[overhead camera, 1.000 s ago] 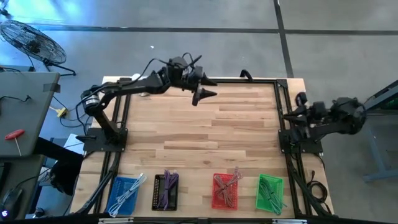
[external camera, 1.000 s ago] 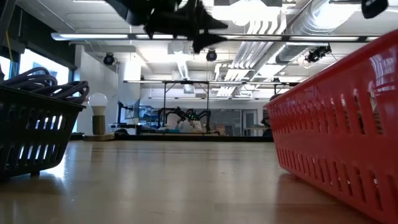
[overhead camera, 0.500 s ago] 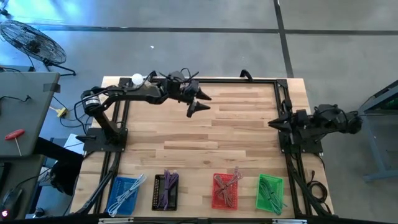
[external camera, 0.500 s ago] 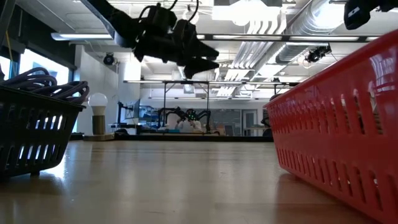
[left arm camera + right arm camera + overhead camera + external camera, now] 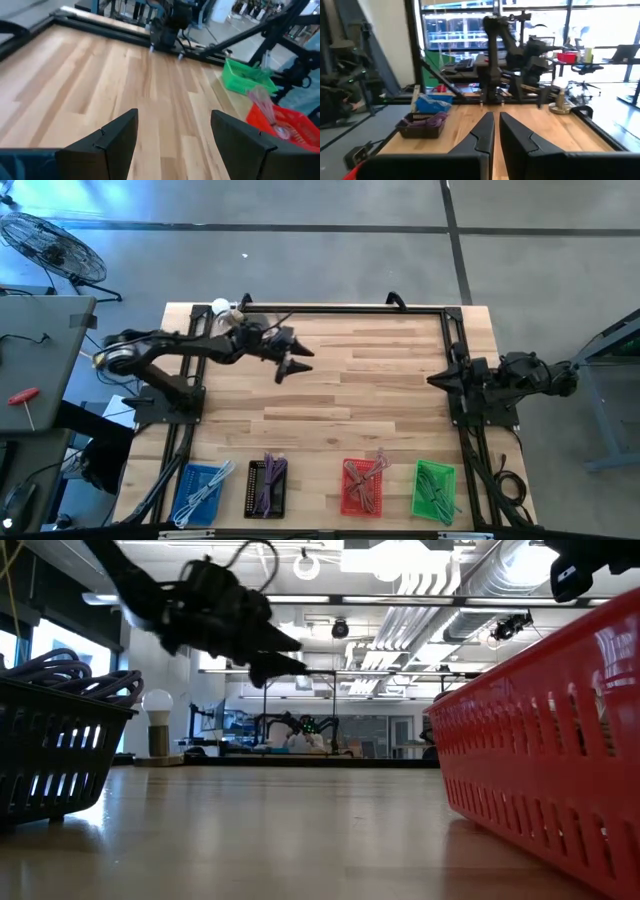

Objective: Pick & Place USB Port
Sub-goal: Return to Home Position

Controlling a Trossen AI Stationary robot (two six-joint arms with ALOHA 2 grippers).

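Along the worktop's (image 5: 380, 380) edge nearest the low camera: four bins stood in a row, running from the left corner as blue bin (image 5: 190, 480), black bin (image 5: 252, 492), red bin (image 5: 346, 498) and green bin (image 5: 420, 498), each apart from the next.
Cables: the white cable (image 5: 207, 490) lay in the blue bin, the purple cable (image 5: 269, 478) in the black bin, the pink cable (image 5: 364, 478) in the red bin, and the green cable (image 5: 438, 484) in the green bin.
Left arm: the left gripper (image 5: 296, 366) hung above the worktop toward the far left corner, its fingers spread wide with nothing between them.
Right arm: the right gripper (image 5: 434, 379) sat just over the right edge, about midway along it, pointing inward. Its fingers were drawn almost together and held nothing.
High view alone: all four bins and both arms showed at once.
Low view alone: the left gripper (image 5: 303, 654) was well clear of the wood. Only the black bin (image 5: 50, 755) and red bin (image 5: 560, 760) showed, with the purple cable (image 5: 70, 675) heaped above the black rim.
Left wrist view alone: bare wood filled the wide gap between the fingers, with the green bin (image 5: 247, 77) and red bin (image 5: 287, 125) beyond.
Right wrist view alone: only a thin slit parted the fingers (image 5: 480, 135). The left arm (image 5: 495, 55) stood across the worktop.
Since a second earlier: the left gripper had drawn back from the middle of the far edge toward the left corner. The right arm had shifted its gripper a little inward over the right edge. Bins and cables were unchanged.
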